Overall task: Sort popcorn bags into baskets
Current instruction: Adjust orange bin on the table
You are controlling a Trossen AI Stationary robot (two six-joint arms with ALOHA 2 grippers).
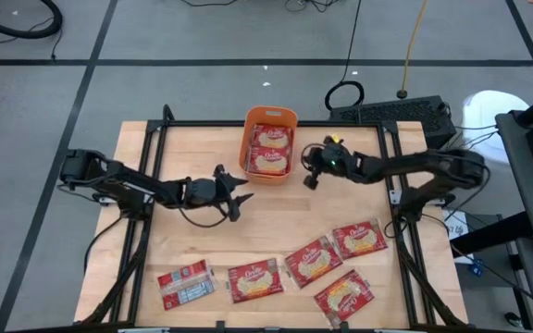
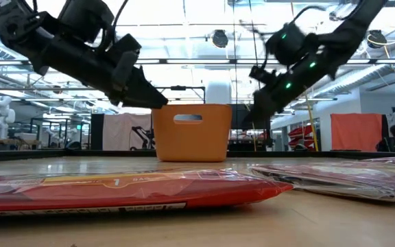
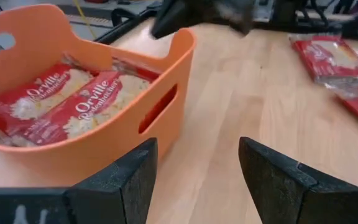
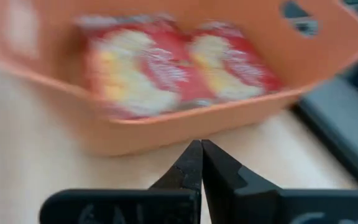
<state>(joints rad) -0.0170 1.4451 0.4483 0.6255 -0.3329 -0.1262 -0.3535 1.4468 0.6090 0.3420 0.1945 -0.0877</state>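
My worry here is the orange basket [image 1: 270,143] — both arms are crowded against it. My left gripper [image 1: 241,192] hangs just beside its near-left corner with its fingers [image 3: 120,186] spread wide and nothing between them; my right gripper [image 1: 309,166] sits just off the opposite side with its fingers pressed fully together, also empty. If I swing either arm carelessly toward the loose bags, I judge a finger could clip the rim and shove or tip the light bin across the table [image 1: 202,240]. The arms also face each other across the basket, so they could foul one another if both move inward.

The basket stands at the far middle edge of the table and already holds 2 popcorn bags [image 1: 269,148], lying flat side by side, cream labels up. 5 more bags lie along the near edge: 1 [image 1: 185,283] showing its grey-blue printed side at the left, 1 [image 1: 256,280] beside it, and a cluster of 3 [image 1: 340,264] to the right, some touching — a pinch there might lift 2 at once, I'd guess.
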